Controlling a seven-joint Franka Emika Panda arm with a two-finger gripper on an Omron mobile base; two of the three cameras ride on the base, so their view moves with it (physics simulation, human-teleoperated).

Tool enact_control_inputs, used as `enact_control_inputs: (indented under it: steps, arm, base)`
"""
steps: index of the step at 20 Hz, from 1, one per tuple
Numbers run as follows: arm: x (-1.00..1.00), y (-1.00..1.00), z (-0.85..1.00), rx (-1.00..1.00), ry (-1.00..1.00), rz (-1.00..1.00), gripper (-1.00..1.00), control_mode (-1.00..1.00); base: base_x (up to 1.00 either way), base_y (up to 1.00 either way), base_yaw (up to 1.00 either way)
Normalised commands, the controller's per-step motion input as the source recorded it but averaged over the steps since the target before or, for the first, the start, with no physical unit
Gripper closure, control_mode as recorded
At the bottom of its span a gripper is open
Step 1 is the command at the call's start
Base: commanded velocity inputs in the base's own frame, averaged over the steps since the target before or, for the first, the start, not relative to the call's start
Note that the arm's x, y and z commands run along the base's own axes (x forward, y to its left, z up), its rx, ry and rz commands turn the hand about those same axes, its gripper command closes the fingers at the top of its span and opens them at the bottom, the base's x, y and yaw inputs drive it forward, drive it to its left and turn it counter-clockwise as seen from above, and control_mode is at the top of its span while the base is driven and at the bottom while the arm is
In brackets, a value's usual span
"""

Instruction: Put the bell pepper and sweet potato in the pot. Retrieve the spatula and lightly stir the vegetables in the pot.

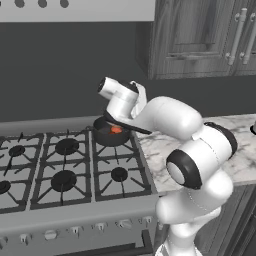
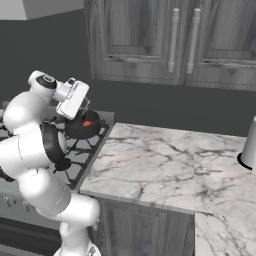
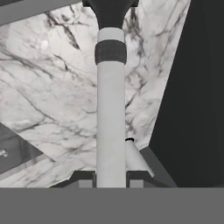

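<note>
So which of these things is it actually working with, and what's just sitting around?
Part of the job:
- pot on the back burner
- orange-red vegetable piece inside it
- spatula, clamped in the gripper

Just there:
- stove
- marble counter
- cupboards
- pale container at the counter's far end

Stove (image 1: 65, 170) + marble counter (image 2: 150, 165)
Pot (image 1: 111, 134) sits on stove's back-right burner, next to counter edge; pale container (image 2: 249, 145) stands on counter at far right.

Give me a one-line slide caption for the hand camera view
Gripper shut on the spatula, its pale handle running up to the black head over the marble counter.
</note>
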Motion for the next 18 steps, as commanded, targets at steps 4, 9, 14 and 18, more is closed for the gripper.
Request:
enact_control_inputs:
  steps: [4, 9, 14, 18]
  arm:
    - [0.51, 0.01, -0.12, -0.01, 0.0, -0.01, 1.0, -1.0]
    - [0.17, 0.08, -0.35, -0.01, -0.04, 0.0, 1.0, -1.0]
    - [0.02, 0.11, -0.11, -0.02, -0.01, -0.02, 1.0, -1.0]
    - [0.08, 0.05, 0.0, 0.0, 0.0, -0.05, 1.0, -1.0]
  base:
    - [0.0, 0.0, 0.0]
    - [0.0, 0.0, 0.0]
    - [0.0, 0.0, 0.0]
    - [0.0, 0.0, 0.0]
